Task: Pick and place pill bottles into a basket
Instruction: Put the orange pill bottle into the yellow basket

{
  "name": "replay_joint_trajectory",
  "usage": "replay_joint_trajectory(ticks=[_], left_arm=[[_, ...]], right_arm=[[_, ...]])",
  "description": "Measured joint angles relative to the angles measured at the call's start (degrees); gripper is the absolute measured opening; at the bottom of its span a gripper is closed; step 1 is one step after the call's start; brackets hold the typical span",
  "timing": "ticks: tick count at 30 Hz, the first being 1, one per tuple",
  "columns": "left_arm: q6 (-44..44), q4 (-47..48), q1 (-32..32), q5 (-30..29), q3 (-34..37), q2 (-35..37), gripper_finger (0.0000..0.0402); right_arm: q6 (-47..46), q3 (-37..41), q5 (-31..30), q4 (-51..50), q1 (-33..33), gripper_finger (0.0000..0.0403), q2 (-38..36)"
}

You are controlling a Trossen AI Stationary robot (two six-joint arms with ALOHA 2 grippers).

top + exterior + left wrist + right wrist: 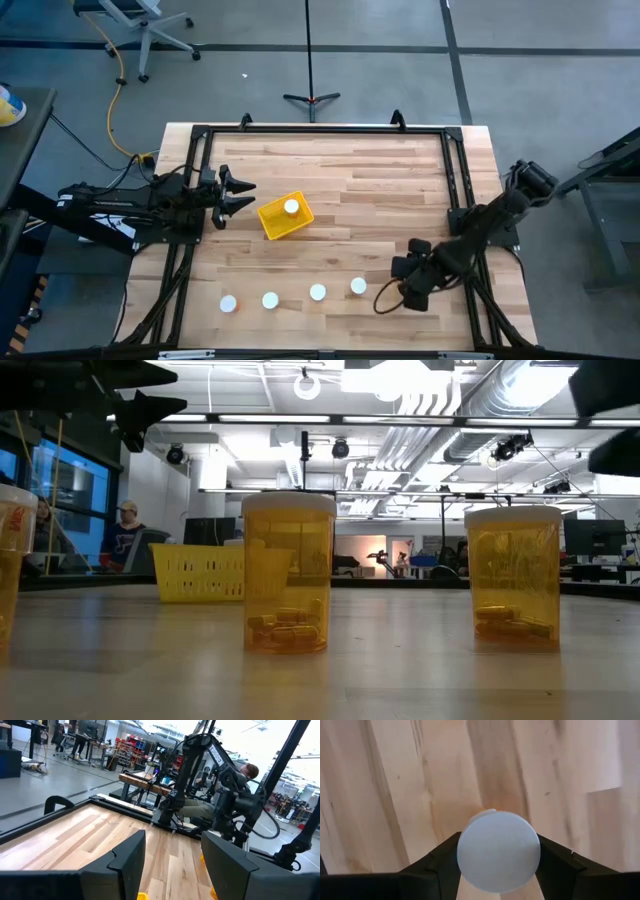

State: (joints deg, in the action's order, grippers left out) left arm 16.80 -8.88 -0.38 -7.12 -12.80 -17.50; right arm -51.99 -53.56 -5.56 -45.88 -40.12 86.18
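The yellow basket [285, 216] stands left of the table's middle with one white-capped pill bottle [291, 207] in it; it also shows in the low view [200, 572]. Several more pill bottles stand upright in a row near the table's front edge [229, 303] [270, 300] [317, 292] [358, 286]; two show as amber bottles in the low view [288, 572] [513, 578]. My right gripper [407, 277] is at the row's right end, shut on another bottle [498, 851]. My left gripper [245, 196] is open and empty just left of the basket. My right gripper has the bottle pinched between its two fingers [445, 867], one on each side just under the white cap [470, 845]. The fingers come from above, pointing down. The cap faces the wrist camera and hides the bottle's body; whether its bottom is on the table I cannot tell.
A black frame [320, 129] runs around the wooden table top. Bare wood lies between the basket and the row of bottles and toward the far right. People sit in the room beyond the table [127, 530].
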Motion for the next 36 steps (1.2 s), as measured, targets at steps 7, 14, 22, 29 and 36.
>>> replay_joint_trajectory(ticks=[7, 14, 22, 29, 36], left_arm=[[0.00, 0.01, 0.00, 0.00, 0.00, 0.00, 0.0227], [-0.02, 0.00, 0.00, 0.02, 0.00, 0.00, 0.0227], [-0.02, 0.00, 0.00, 0.00, 0.00, 0.00, 0.0227], [-2.54, 0.02, 0.00, 0.00, 0.00, 0.00, 0.0227], [-3.02, 0.39, 0.00, 0.00, 0.00, 0.00, 0.0227]], right_arm=[[4.90, 0.00, -3.77, -0.45, 4.22, 0.0201, -6.76], [14.91, -2.10, -9.51, 0.54, 10.96, 0.0201, -11.21], [29.43, -10.40, -10.05, 3.44, 20.17, 0.0201, -9.65], [40.93, -17.31, -2.84, 4.90, 28.29, 0.0201, -2.93], [51.78, -27.74, -0.06, 5.14, 33.74, 0.0201, 5.52]])
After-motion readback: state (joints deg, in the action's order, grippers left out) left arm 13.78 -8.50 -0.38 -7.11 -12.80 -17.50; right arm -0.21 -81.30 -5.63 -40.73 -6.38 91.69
